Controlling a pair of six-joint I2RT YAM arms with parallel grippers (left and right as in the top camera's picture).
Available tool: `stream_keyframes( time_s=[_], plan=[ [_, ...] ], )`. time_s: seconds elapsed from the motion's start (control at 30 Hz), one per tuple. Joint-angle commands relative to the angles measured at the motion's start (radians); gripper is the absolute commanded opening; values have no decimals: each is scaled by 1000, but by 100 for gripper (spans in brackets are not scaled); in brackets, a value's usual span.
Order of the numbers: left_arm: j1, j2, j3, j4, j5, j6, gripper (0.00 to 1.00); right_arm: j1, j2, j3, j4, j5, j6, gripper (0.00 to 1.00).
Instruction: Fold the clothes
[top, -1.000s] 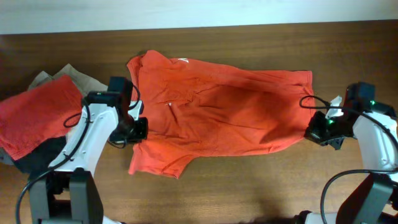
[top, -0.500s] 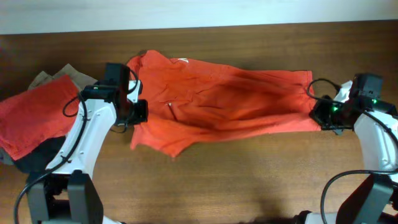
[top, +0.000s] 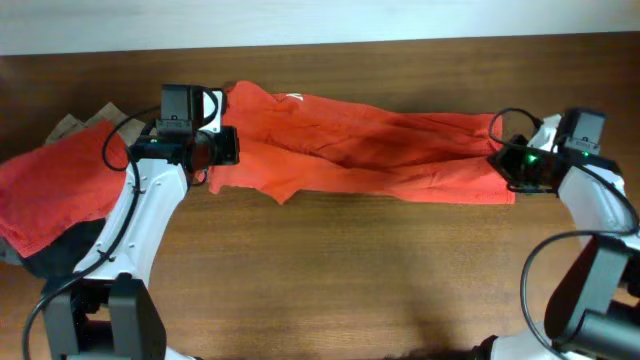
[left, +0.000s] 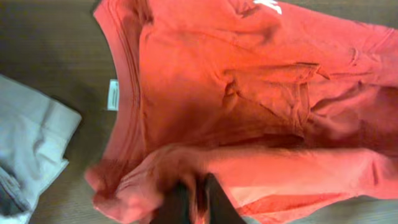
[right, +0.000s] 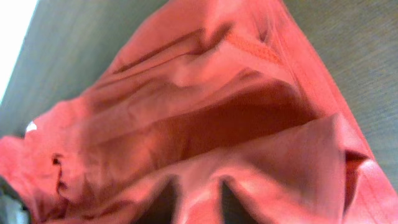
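An orange-red T-shirt (top: 370, 150) lies stretched across the far middle of the wooden table, its near half lifted and carried back over the far half. My left gripper (top: 212, 150) is just starting to open at the shirt's left edge, and in the left wrist view (left: 194, 202) its dark fingers pinch bunched fabric (left: 249, 93). My right gripper (top: 512, 168) is slightly open and opening at the shirt's right edge; in the right wrist view (right: 198, 196) cloth (right: 205, 124) is drawn between its fingers.
A pile of other clothes sits at the left: a red garment (top: 50, 190), a beige one (top: 75, 125) and a dark one (top: 55, 255). A pale grey-white garment (left: 28, 149) shows at the left of the left wrist view.
Both grippers moved toward the far side of the table, carrying the shirt's near edge up and back over its far half. The shirt now looks much narrower front to back.
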Motion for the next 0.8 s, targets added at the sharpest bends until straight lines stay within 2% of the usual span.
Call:
stream_keyframes(
  time_s=[0.0,0.1,0.2,0.27,0.3,0.4,0.47,0.5,0.57,0.6,0.7,0.77],
  plan=[
    [-3,21,19,4,-7,8,33,20,18,16,55,-44,-21,67],
    [-3,43,19,-12,-7,26,47,20,11,18,97,-124,-63,69],
    [-3,48,19,-42,-7,26,56,20,8,22,64,-173,-63,69],
    [-3,48,19,-61,-7,26,57,22,9,22,2,-195,-63,68],
    [-3,48,19,-73,-7,26,58,27,9,22,-40,-193,-71,65],
    [-3,48,19,-109,-6,26,58,66,9,22,-143,-193,-122,41],
    [-3,48,19,-134,-6,26,58,117,9,22,-196,-167,-161,38],
    [-3,48,19,-145,-6,26,58,146,9,22,-218,-122,-160,32],
    [-3,47,19,-163,-6,27,58,208,10,21,-240,-2,-160,12],
    [-3,46,19,-171,-6,27,58,234,11,21,-240,47,-159,6],
    [-3,40,27,-211,-6,27,58,328,32,21,-223,205,-156,4],
    [-3,34,40,-238,-6,26,58,369,54,21,-198,245,-156,4]
  ],
)
